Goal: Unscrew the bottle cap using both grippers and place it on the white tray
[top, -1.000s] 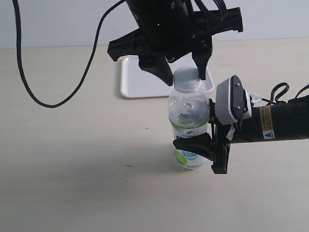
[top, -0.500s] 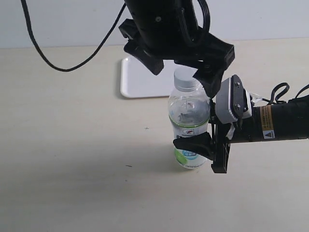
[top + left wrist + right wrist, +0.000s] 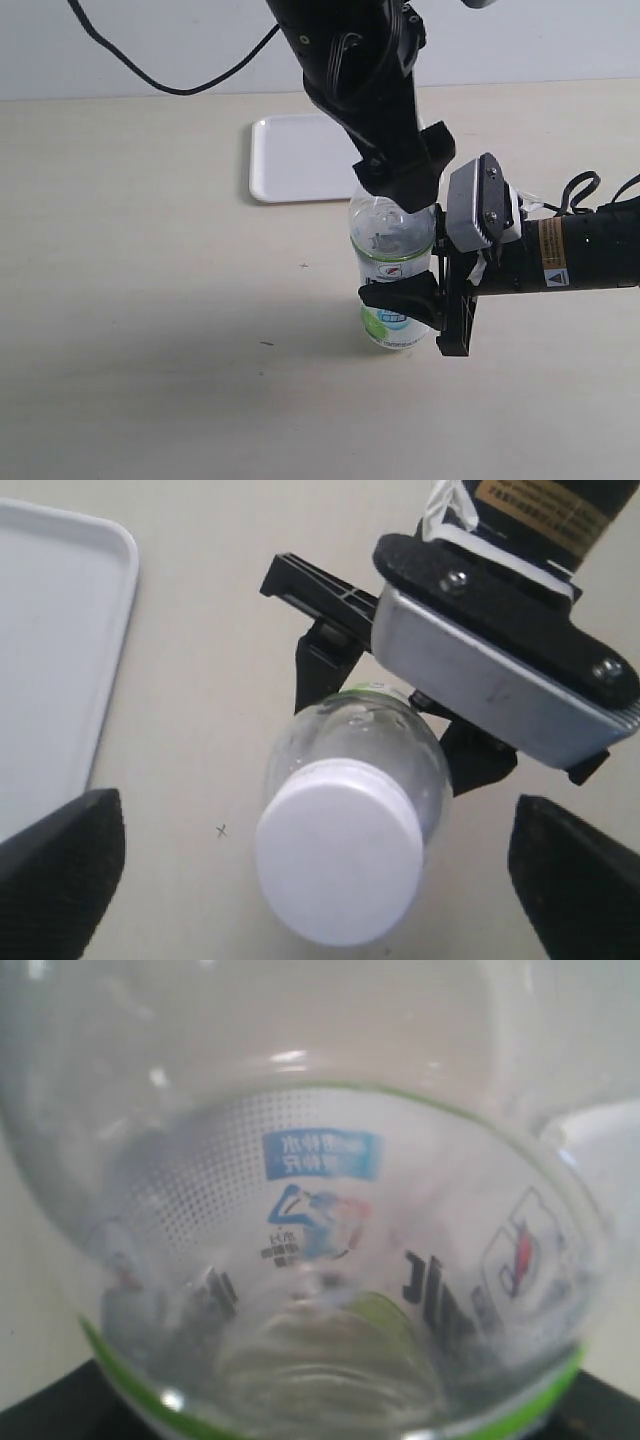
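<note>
The clear bottle (image 3: 391, 245) stands upright on the table, its green and white label low on its body. My right gripper (image 3: 405, 300) comes in from the right and is shut on the bottle's lower part; the bottle (image 3: 320, 1210) fills the right wrist view. My left gripper (image 3: 400, 182) hangs right over the bottle's top and hides the bottle cap in the exterior view. In the left wrist view the white bottle cap (image 3: 338, 852) sits on the bottle (image 3: 360, 730), between the wide-apart black fingers (image 3: 60, 875), untouched. The left gripper (image 3: 320, 880) is open.
The white tray (image 3: 290, 160) lies on the table behind the bottle, a little to its left, and shows as a white tray (image 3: 50, 630) in the left wrist view. A black cable (image 3: 170, 85) loops at the back left. The right arm's grey block (image 3: 482, 210) stands beside the bottle's shoulder.
My left gripper has turned about its axis, opened wider and stayed over the bottle's top, so the cap is now covered in the exterior view. The right gripper and the bottle have stayed still.
</note>
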You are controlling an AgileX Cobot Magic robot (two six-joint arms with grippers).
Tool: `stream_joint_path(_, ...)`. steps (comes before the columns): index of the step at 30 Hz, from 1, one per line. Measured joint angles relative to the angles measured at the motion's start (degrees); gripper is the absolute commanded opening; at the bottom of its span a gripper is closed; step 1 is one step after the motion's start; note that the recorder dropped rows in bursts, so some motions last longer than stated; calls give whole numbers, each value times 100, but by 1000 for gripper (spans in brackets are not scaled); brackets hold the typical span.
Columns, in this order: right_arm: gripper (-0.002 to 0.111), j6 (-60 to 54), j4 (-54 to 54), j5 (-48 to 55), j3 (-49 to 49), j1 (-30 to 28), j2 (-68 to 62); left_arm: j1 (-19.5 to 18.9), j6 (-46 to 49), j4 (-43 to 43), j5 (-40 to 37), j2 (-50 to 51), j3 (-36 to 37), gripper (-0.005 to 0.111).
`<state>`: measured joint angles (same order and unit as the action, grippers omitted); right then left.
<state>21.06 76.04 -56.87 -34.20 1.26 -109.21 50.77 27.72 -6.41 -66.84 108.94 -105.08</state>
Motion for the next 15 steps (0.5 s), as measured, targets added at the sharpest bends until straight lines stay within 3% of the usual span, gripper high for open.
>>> stream_joint_path(15,0,4,0,10,0,0,0,0,646,0,-49,0,0,102)
